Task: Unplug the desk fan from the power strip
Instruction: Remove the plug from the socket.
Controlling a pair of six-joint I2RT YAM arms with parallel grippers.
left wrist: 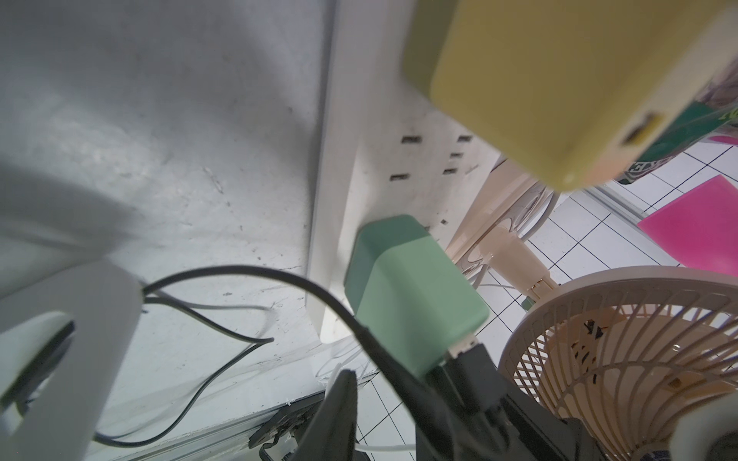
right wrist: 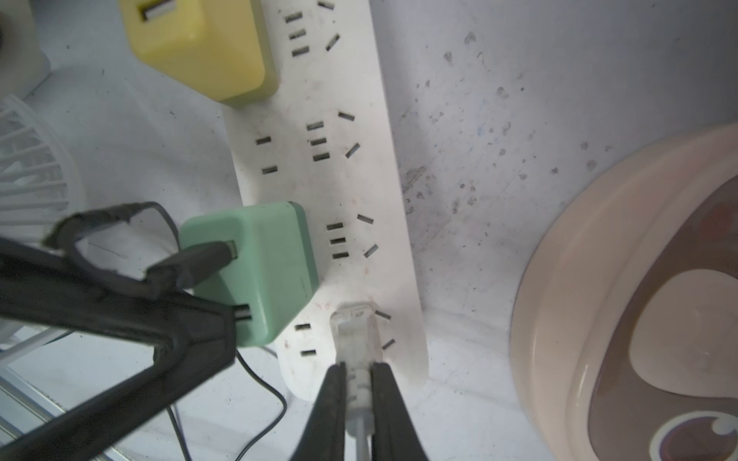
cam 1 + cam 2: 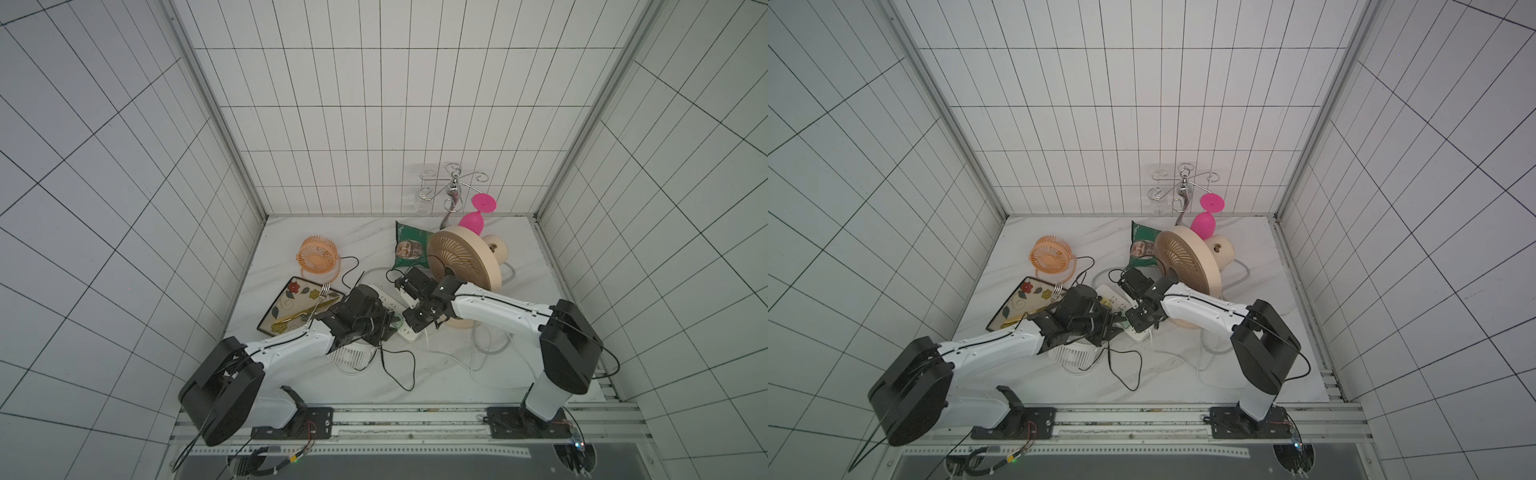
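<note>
plug (image 2: 353,331) stands up out of the power strip's (image 2: 359,191) near end, right gripper (image 2: 358,367) pinched shut on it, so i'd pull straight off the face. left gripper (image 1: 419,383) clamps the usb connector (image 2: 199,255) alongside.

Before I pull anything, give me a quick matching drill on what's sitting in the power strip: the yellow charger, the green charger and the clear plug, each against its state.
Things:
1. yellow charger
2. green charger
3. clear plug

States:
A. pinched by the right gripper at one end of the power strip
B. has a black cable plugged into it
C. has nothing plugged into it

Pairs: 1-C, 2-B, 3-A
</note>
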